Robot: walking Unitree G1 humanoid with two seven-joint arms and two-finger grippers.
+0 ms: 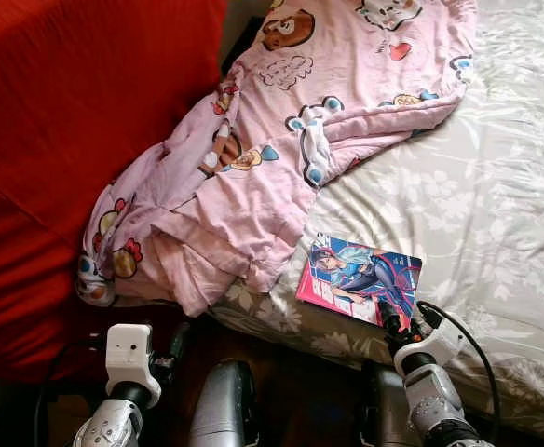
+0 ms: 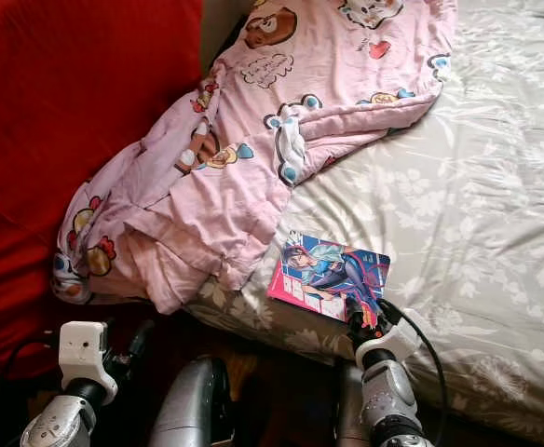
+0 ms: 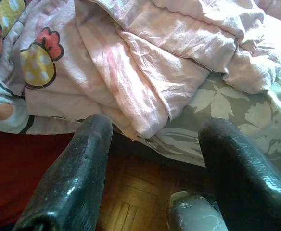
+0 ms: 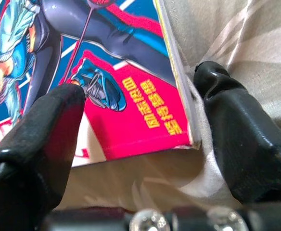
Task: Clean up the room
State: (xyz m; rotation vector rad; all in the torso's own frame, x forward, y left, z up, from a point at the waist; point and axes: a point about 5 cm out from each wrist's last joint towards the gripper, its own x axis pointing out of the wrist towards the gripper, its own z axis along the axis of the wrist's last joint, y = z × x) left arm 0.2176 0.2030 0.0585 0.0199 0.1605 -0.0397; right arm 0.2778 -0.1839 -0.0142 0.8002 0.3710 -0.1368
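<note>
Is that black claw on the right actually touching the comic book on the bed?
Cannot tell. The right wrist view shows the right claw open astride the comic book's corner, one finger overlapping the cover, but no plain contact or gap.

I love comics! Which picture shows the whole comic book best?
The left eye view: the comic book lies whole on the bed. The right eye view matches. The right wrist view shows one corner between the right pincer's fingers.
</note>
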